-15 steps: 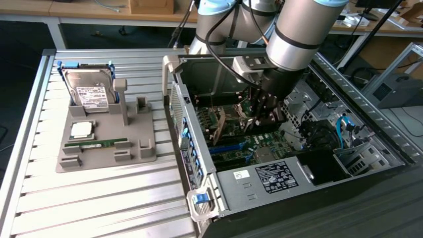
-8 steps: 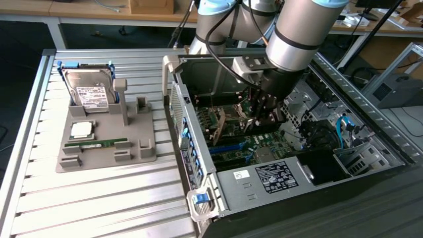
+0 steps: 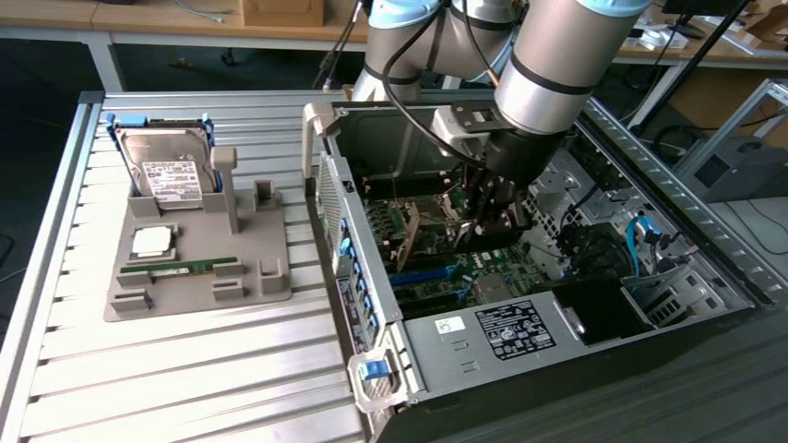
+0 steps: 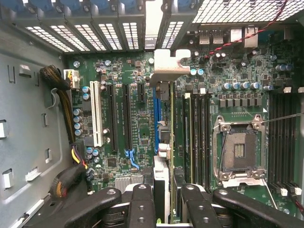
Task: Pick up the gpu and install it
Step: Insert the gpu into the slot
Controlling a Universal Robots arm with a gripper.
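Note:
My gripper (image 3: 495,210) reaches down into the open computer case (image 3: 369,305), over the motherboard (image 3: 493,272). In the wrist view the gpu (image 4: 164,142) stands edge-on between the black fingers (image 4: 142,202), and the gripper (image 4: 162,197) is shut on it. The card's silver bracket (image 4: 166,64) points toward the case's rear slot openings (image 4: 118,28). The card hangs just above the long blue expansion slot (image 4: 155,114), in line with it. I cannot tell whether its edge touches the slot.
A grey fixture (image 3: 197,277) on the slatted table at the exterior view's left holds a hard drive (image 3: 170,171), a CPU (image 3: 153,242) and a memory stick (image 3: 185,268). Inside the case are an empty CPU socket (image 4: 239,149), memory slots (image 4: 285,137) and a cable bundle (image 4: 61,95).

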